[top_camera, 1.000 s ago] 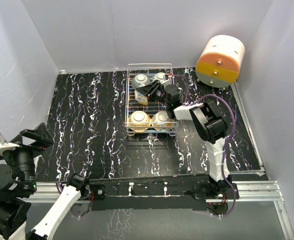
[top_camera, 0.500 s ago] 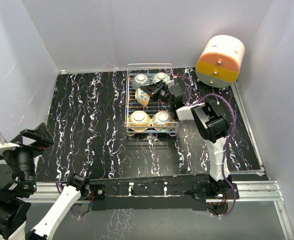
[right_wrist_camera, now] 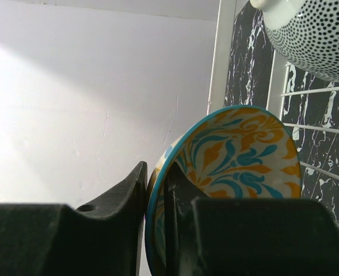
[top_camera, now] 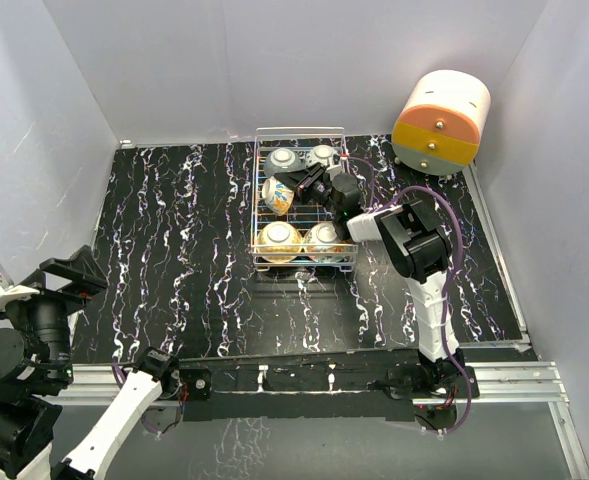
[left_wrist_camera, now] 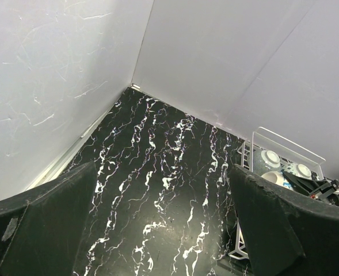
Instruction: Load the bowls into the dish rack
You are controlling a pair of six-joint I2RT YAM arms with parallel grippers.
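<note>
Four bowls (top_camera: pixel 279 238) sit in the dish rack (top_camera: pixel 300 130), upper centre; my right gripper (right_wrist_camera: pixel 156 175) pinches the yellow-teal bowl (right_wrist_camera: pixel 244 155) by its rim; my left gripper (left_wrist_camera: pixel 163 169) hangs spread wide.

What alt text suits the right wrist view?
The right gripper pinches the rim of an orange-and-teal bowl held on edge, before the dish rack wires. A black-dotted bowl shows at top right, a pale wall on the left.
</note>
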